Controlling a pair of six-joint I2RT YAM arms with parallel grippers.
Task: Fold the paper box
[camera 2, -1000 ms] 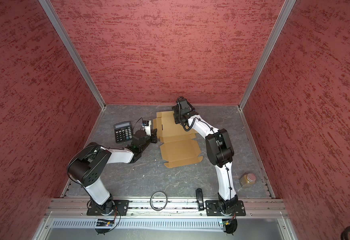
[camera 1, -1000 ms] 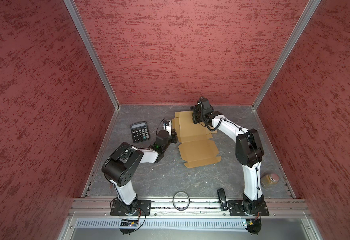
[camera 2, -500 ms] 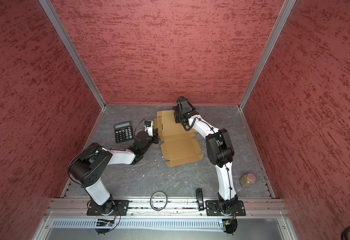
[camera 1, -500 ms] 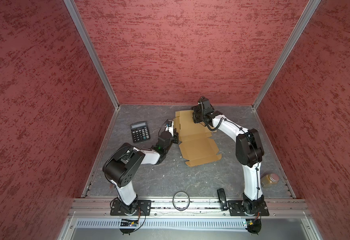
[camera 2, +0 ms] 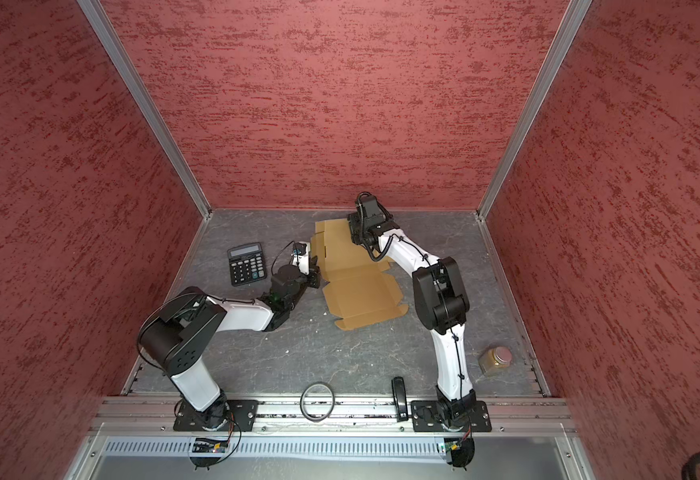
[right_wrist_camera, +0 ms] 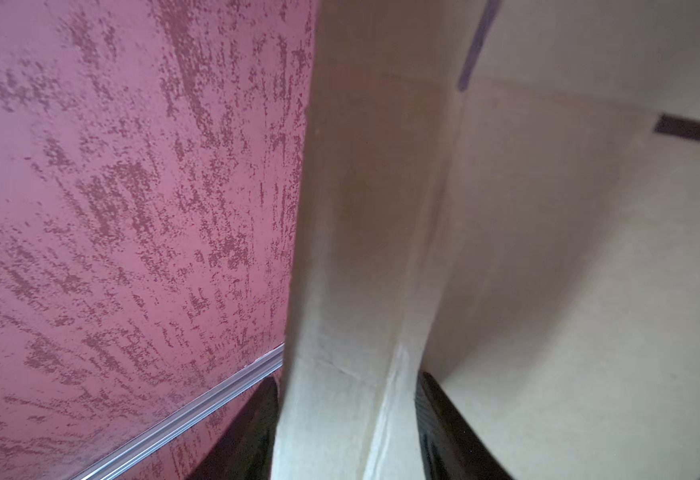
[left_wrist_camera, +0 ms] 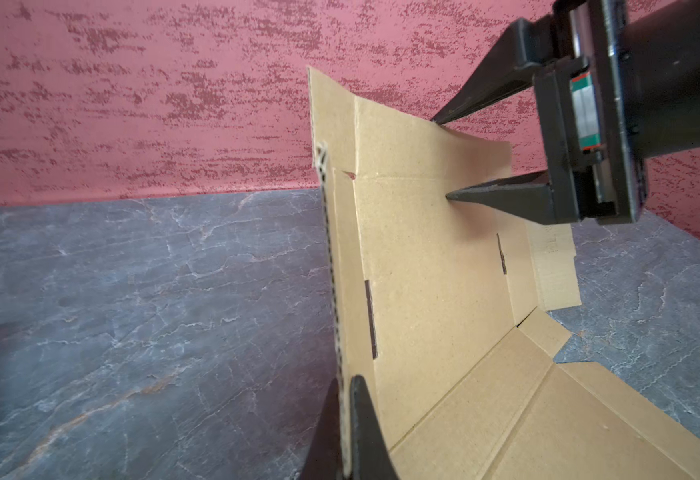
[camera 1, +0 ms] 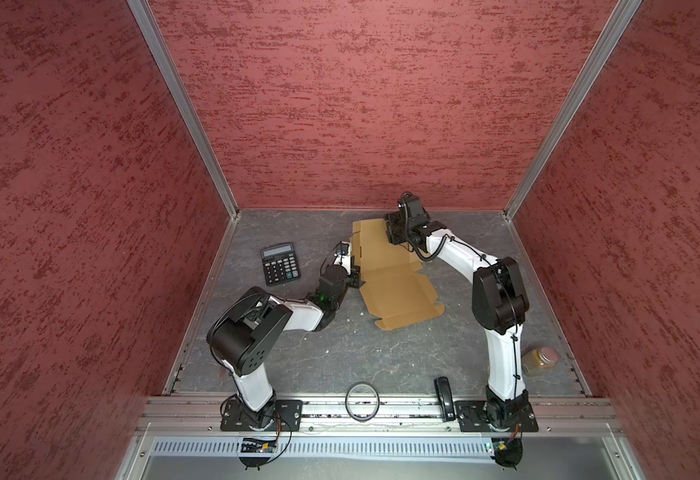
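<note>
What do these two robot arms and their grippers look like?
The left arm and right arm have white shells and black joints, on black base plates bolted to a metal rail. Black cables run along them; a green light glows on the left one. The left gripper and right gripper each have two slim, tapering black fingers.

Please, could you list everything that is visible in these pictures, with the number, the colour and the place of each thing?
paper box: one, tan-brown, lying open at the back middle of the table, left and far flaps raised.
calculator: one, black, left of the box.
jar: one, amber, front right.
ring: one, black, on the front rail.
oblong object: one, black, right of the ring; kind unclear.
table: one, grey marbled.
walls: three, red.
left gripper: black, shut on the box's left edge.
right gripper: black, jaws either side of the far flap; grip unclear.
</note>
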